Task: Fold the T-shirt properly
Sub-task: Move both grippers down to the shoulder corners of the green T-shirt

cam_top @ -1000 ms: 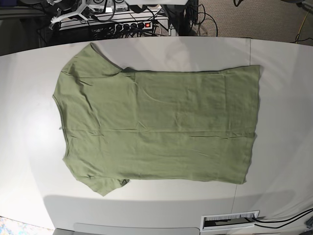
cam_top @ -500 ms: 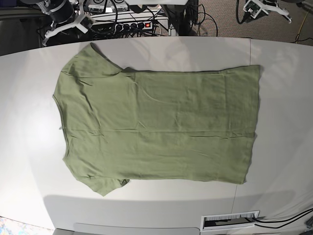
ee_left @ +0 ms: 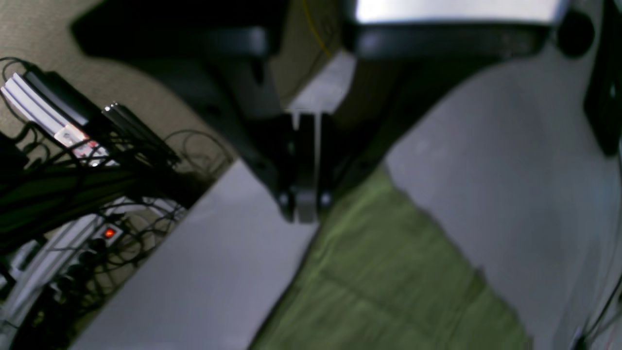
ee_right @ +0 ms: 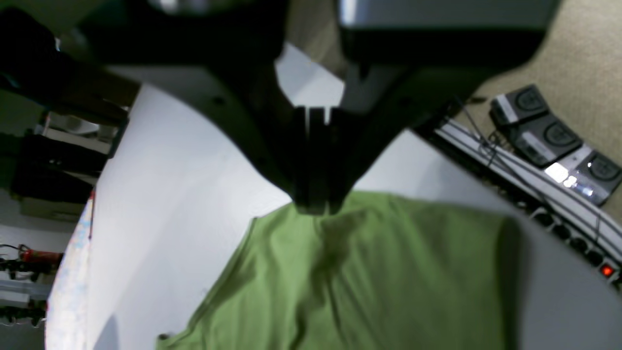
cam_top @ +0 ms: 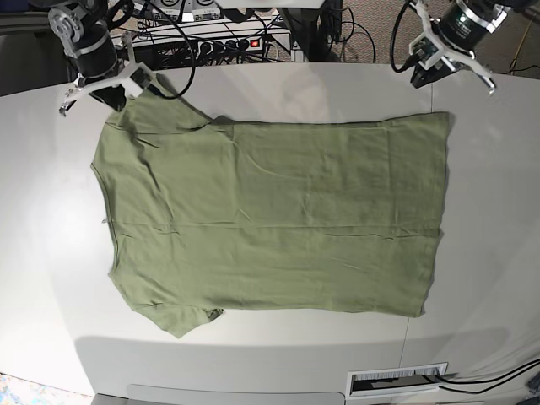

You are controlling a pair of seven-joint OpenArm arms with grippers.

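white table (cam_top: 489, 211), power strip with red light (cam_top: 228, 44) among tangled cables, beige carpet (cam_top: 472, 34)

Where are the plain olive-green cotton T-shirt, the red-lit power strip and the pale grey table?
Plain olive-green cotton T-shirt (cam_top: 270, 215), base view, middle of the body.
Red-lit power strip (cam_top: 226, 43), base view, its pale casing.
Pale grey table (cam_top: 489, 211), base view, bare top.

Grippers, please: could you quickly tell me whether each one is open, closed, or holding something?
Left gripper: jaws closed, holding nothing, above the T-shirt.
Right gripper: jaws closed, holding nothing, over the shirt's sleeve end.
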